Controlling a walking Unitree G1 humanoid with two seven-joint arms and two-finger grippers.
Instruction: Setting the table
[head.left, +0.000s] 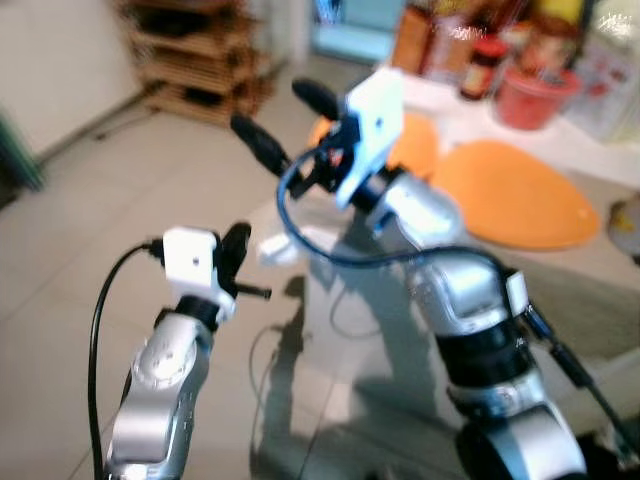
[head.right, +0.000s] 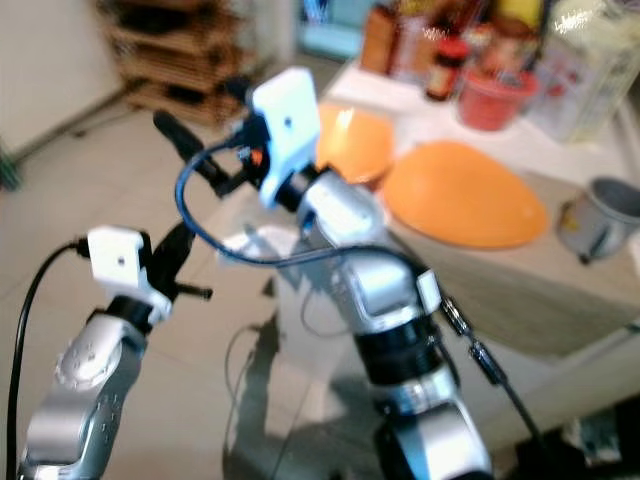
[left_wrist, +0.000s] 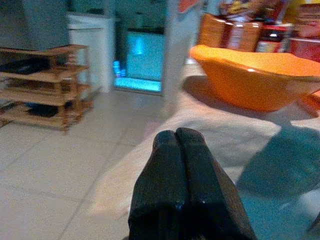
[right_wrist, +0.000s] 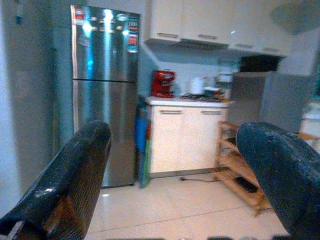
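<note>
An orange bowl (head.left: 415, 140) and a flat orange oval plate (head.left: 515, 195) rest on the cloth-covered table (head.right: 520, 280) at the right. My right gripper (head.left: 288, 120) is raised off the table's near corner, left of the bowl. It is open, and its two black fingers (right_wrist: 80, 175) are wide apart with nothing between them. My left gripper (head.left: 236, 250) hangs lower over the floor, short of the table edge. Its fingers (left_wrist: 182, 195) are pressed together and hold nothing. The left wrist view looks across the cloth at the orange bowl (left_wrist: 255, 75).
A red tub (head.left: 535, 95), jars and bottles (head.right: 445, 65) crowd the table's far side. A metal pot (head.right: 600, 215) sits at its right. A wooden shelf rack (head.left: 195, 55) stands on the tiled floor far left. A steel fridge (right_wrist: 102, 95) and cabinets lie beyond.
</note>
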